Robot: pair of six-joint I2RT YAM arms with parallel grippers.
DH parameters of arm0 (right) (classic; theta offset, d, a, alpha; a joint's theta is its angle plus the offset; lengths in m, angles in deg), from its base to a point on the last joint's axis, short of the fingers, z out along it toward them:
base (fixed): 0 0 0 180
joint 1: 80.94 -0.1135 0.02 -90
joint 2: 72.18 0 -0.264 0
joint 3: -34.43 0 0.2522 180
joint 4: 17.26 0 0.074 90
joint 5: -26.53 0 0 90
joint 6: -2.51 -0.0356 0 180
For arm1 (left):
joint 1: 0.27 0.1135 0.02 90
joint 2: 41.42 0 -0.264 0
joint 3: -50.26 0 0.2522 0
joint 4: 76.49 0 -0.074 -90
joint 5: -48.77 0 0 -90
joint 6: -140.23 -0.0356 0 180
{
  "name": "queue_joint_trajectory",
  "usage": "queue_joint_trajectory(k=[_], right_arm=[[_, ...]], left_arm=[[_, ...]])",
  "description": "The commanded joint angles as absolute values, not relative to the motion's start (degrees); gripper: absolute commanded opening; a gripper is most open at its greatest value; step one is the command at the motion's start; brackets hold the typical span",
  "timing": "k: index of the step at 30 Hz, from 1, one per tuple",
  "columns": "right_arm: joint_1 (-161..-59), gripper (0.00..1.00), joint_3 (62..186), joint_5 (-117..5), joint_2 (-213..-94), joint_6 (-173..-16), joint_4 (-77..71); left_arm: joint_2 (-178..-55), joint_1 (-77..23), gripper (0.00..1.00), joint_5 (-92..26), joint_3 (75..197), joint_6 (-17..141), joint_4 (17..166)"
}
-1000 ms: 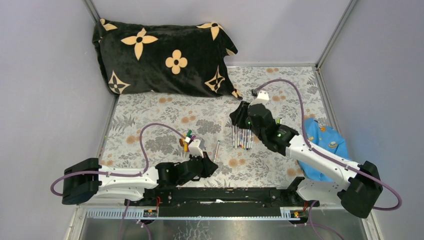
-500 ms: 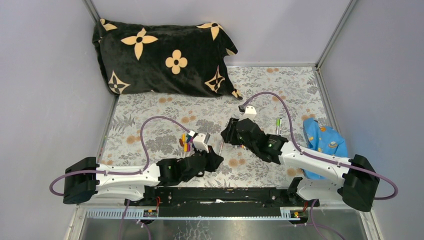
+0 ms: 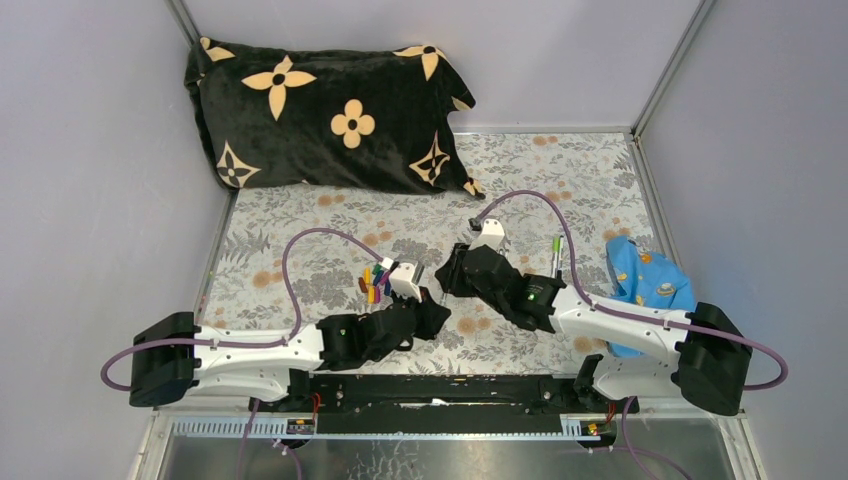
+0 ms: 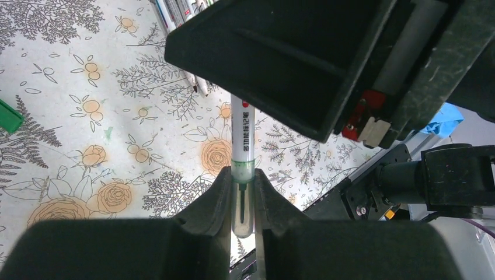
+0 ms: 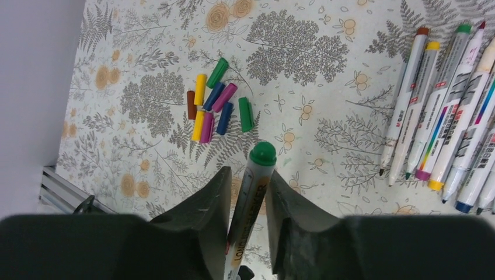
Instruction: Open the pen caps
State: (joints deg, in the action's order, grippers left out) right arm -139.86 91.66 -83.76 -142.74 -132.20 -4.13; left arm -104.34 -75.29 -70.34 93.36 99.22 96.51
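Note:
One pen (image 4: 243,134) with a whitish barrel is between both grippers above the floral mat. My left gripper (image 4: 243,178) is shut on its clear cap end, which has a green band and a thin tip inside. My right gripper (image 5: 248,178) is closing on the same barrel (image 5: 248,204), and the green end (image 5: 263,153) sticks out past its fingertips. In the top view the left gripper (image 3: 432,316) and the right gripper (image 3: 452,279) meet tip to tip. Several loose pen caps (image 5: 213,108) lie in a pile, also showing in the top view (image 3: 374,283). A row of pens (image 5: 443,134) lies on the mat.
A black pillow (image 3: 320,110) with tan flowers lies at the back left. A blue cloth (image 3: 645,285) sits at the right edge. One pen with a green end (image 3: 556,250) lies apart by the right arm. A green cap (image 4: 9,115) lies at the left.
My right gripper has moved leftward and nearer, to the left gripper. My left gripper has moved forward and right to meet it and still grips the pen's cap end.

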Motion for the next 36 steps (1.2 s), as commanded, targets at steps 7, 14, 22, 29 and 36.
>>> queue_joint_trajectory(k=[7, 14, 22, 29, 36], right_arm=[[-140.9, 0.0, 90.5, -87.7, -141.6, -135.4, -6.0], [-140.9, 0.0, 91.9, -92.5, -140.5, -132.3, -7.1], [-135.4, 0.0, 98.0, -91.0, -141.1, -126.1, -9.9], [-129.4, 0.0, 101.1, -87.2, -142.2, -124.1, -12.7], [-126.7, 0.0, 105.8, -83.5, -144.8, -123.9, -11.9]], left_arm=[[-104.3, -74.5, 0.0, -77.5, 95.2, 101.2, 95.4], [-104.4, -74.3, 0.0, -76.9, 94.0, 104.6, 95.0], [-102.3, -76.5, 0.0, -75.3, 87.7, 110.2, 96.7], [-101.7, -80.5, 0.0, -76.8, 85.8, 111.7, 94.2], [-106.1, -83.7, 0.0, -77.9, 85.8, 108.6, 94.4]])
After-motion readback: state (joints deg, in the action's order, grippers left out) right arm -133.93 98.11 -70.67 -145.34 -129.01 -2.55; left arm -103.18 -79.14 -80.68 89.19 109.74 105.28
